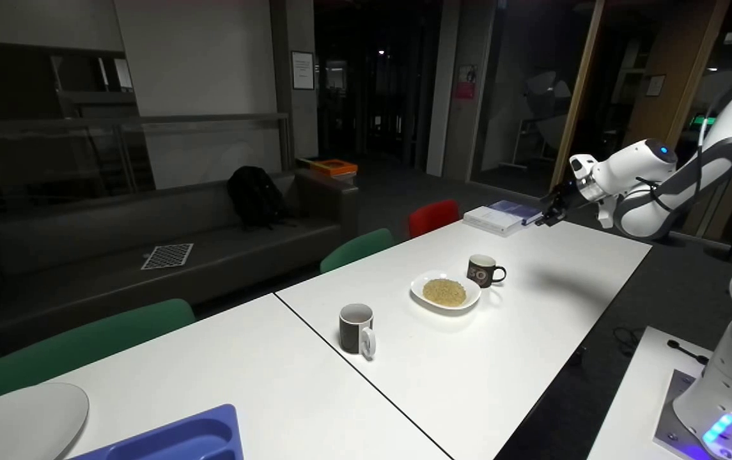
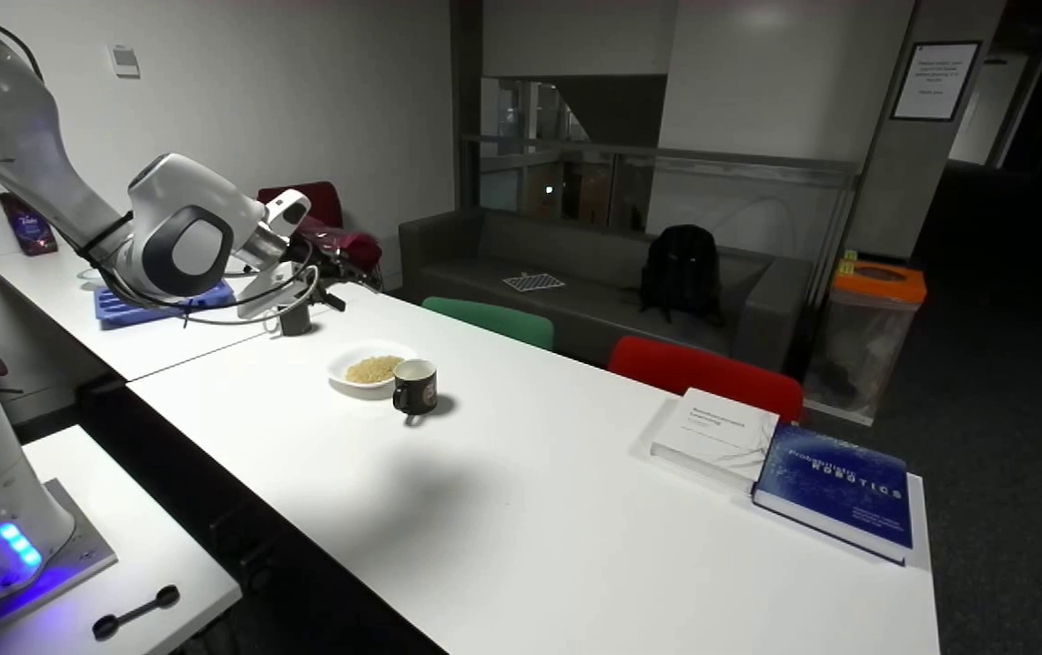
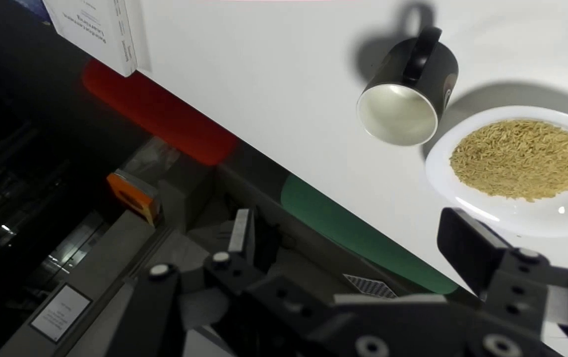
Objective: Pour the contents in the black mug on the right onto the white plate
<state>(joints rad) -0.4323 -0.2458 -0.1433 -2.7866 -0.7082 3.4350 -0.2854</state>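
Note:
The black mug (image 1: 481,273) stands upright on the white table beside the white plate, in both exterior views (image 2: 418,389). In the wrist view the mug's (image 3: 398,114) pale inside shows and holds nothing visible. The white plate (image 1: 418,287) also shows in an exterior view (image 2: 338,366) and the wrist view (image 3: 440,173). The contents, a tan heap of grains (image 1: 444,292), lie on the plate, seen too in the wrist view (image 3: 522,158). My gripper (image 3: 349,235) is open and empty, raised in the air, apart from mug and plate; it also shows in an exterior view (image 1: 550,214).
A greyer mug with a white handle (image 1: 350,329) stands near the table seam. A blue tray (image 1: 174,441) and a larger white round dish (image 1: 20,418) lie farther along. Books (image 2: 834,487) lie at the opposite end. Green and red chairs (image 2: 703,368) line the far edge.

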